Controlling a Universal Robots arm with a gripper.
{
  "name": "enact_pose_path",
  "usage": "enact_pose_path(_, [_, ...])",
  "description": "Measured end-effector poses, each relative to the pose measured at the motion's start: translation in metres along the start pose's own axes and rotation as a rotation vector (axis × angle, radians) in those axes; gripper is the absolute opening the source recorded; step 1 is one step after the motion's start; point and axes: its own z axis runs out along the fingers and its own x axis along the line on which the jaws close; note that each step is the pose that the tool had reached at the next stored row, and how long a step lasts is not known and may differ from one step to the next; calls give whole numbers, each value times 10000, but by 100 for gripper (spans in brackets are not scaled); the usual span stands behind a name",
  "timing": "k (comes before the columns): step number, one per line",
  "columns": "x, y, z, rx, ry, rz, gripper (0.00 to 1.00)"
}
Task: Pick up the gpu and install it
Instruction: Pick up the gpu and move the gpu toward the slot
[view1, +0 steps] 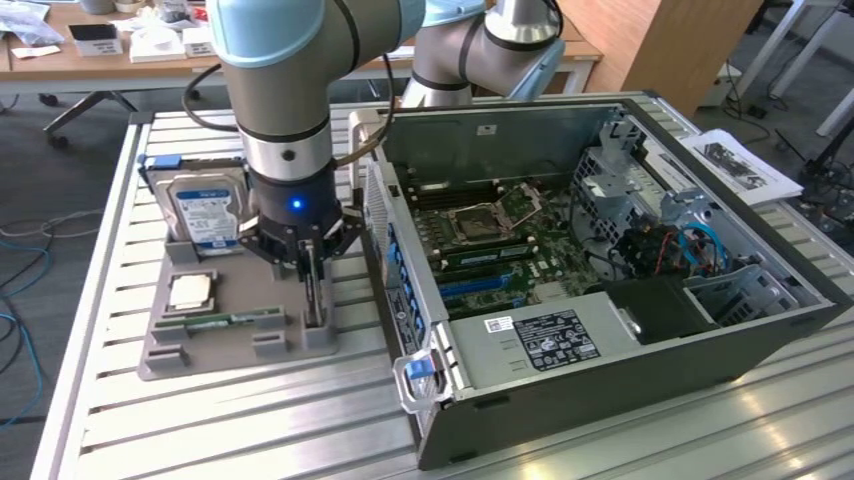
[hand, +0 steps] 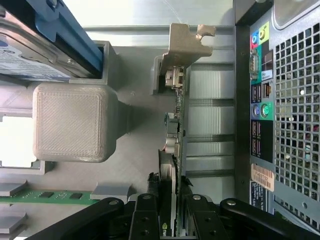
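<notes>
The gpu (view1: 314, 298) is a thin dark card standing on edge in a slot at the exterior view's right end of the grey holder tray (view1: 214, 358). My gripper (view1: 310, 262) comes straight down on it, with one finger on each side of the card. In the wrist view the gpu (hand: 176, 125) appears edge-on, its silvery bracket (hand: 186, 45) at the far end. There my gripper (hand: 171, 202) is opening around the card, and the black fingers (hand: 146, 210) stand beside its faces.
On the same tray stand a hard drive (view1: 200, 210) in a blue frame, a processor chip (view1: 191, 292) and a green memory stick (view1: 220, 322). The open computer case (view1: 747, 330) lies just to the exterior view's right, motherboard (view1: 514, 245) exposed. Its rear panel (hand: 285, 100) runs close beside the card.
</notes>
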Motion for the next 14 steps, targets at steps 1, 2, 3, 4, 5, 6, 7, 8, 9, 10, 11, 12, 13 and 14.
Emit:
enact_pose_path(1, [0,0,0,-3,5,-129,27])
enact_pose_path(2, [0,0,0,-5,10,-250,27])
enact_pose_path(3, [0,0,0,-7,14,-340,27])
enact_pose_path(4, [0,0,0,-8,14,-360,27])
enact_pose_path(5, [0,0,0,-8,15,-361,27])
enact_pose_path(6, [0,0,0,-8,14,-361,27])
enact_pose_path(7, [0,0,0,-8,14,-361,27])
enact_pose_path(8, [0,0,1,-14,14,-359,27])
enact_pose_path(9, [-1,0,2,-30,13,-349,27])
enact_pose_path(10, [-1,0,2,-56,12,-334,27])
enact_pose_path(11, [-1,0,1,-79,12,-316,27])
enact_pose_path(12, [-1,0,1,-82,12,-314,27])
enact_pose_path(13, [-1,0,1,-82,12,-313,27])
enact_pose_path(14, [0,0,1,-82,12,-313,27])
